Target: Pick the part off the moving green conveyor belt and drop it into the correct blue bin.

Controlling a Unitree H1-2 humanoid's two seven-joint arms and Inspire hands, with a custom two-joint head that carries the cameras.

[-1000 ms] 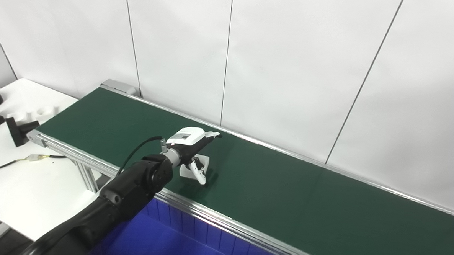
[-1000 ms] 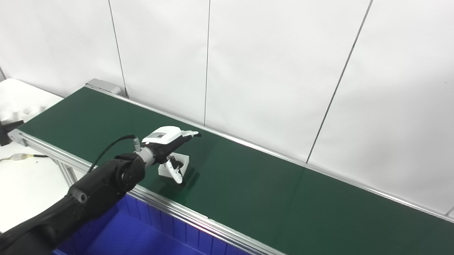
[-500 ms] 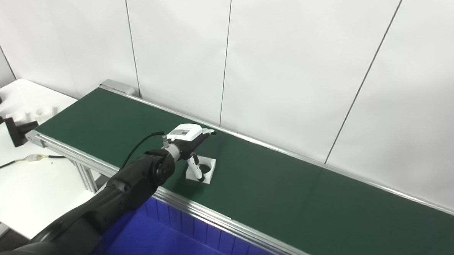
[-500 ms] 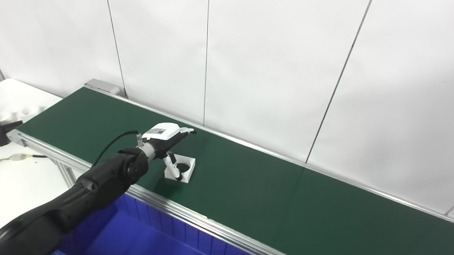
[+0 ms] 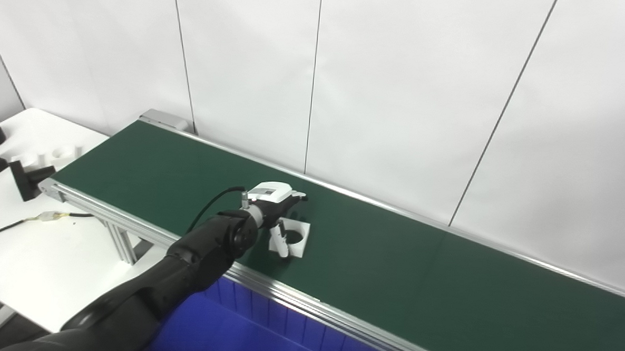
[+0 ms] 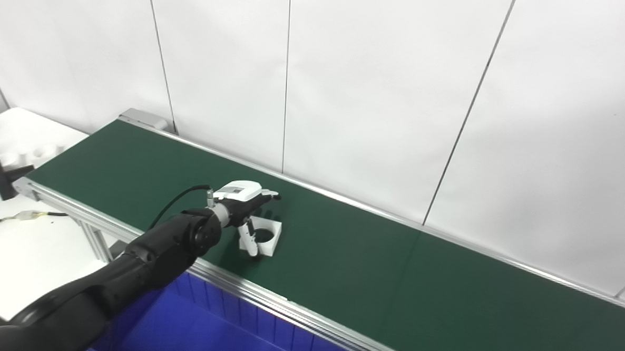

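Left hand (image 5: 275, 205) spread over small white square part with round hole (image 5: 293, 232) on green conveyor belt (image 5: 393, 263), not grasping; belt motion risks mistimed closure.

One green belt (image 5: 393, 263). One white square part (image 5: 291, 238) with a round hole. One blue bin (image 5: 231, 335). One hand (image 5: 274, 203). One white table (image 5: 29, 258), one black cable (image 5: 4, 229) on it.
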